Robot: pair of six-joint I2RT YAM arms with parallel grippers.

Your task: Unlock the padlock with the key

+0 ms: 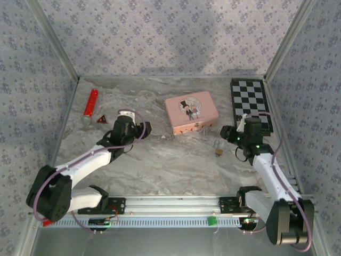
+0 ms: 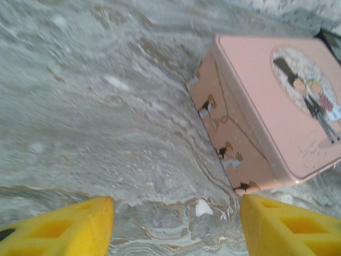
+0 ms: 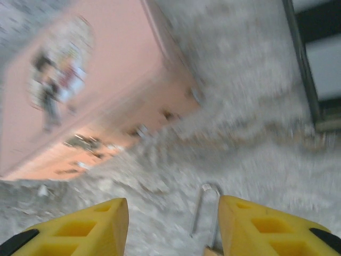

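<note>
Desk (image 1: 160, 170) first, under a marbled grey cover: it carries a pink box (image 1: 191, 113) just beyond its middle, a chequered board (image 1: 250, 101) in the far right corner, and a red cylinder (image 1: 91, 104) with a small red triangle (image 1: 101, 120) near the far left corner. The pink box (image 2: 272, 117) is the only container. Its lid is down, so what it holds cannot be told. The left claw (image 1: 143, 129) sits just beside the box's left end. In the left wrist view this claw (image 2: 176, 229) has its yellow fingers spread wide around bare desk and a small pale fleck (image 2: 202, 208); whether that fleck is the key I cannot tell. The right claw (image 1: 228, 136) is by far the nearer to the padlock (image 1: 218, 151), which lies flat on the desk off the box's near right corner, toward the right edge. In the right wrist view this claw (image 3: 173, 229) also stands parted and grips nothing. The padlock (image 3: 205, 213) lies between its fingers, closer to the right-hand one. Its silver loop points away toward the far edge and its brass body toward the near edge, so the long axis runs along the claw's reach. Any next grip would, I judge, close across that axis.
</note>
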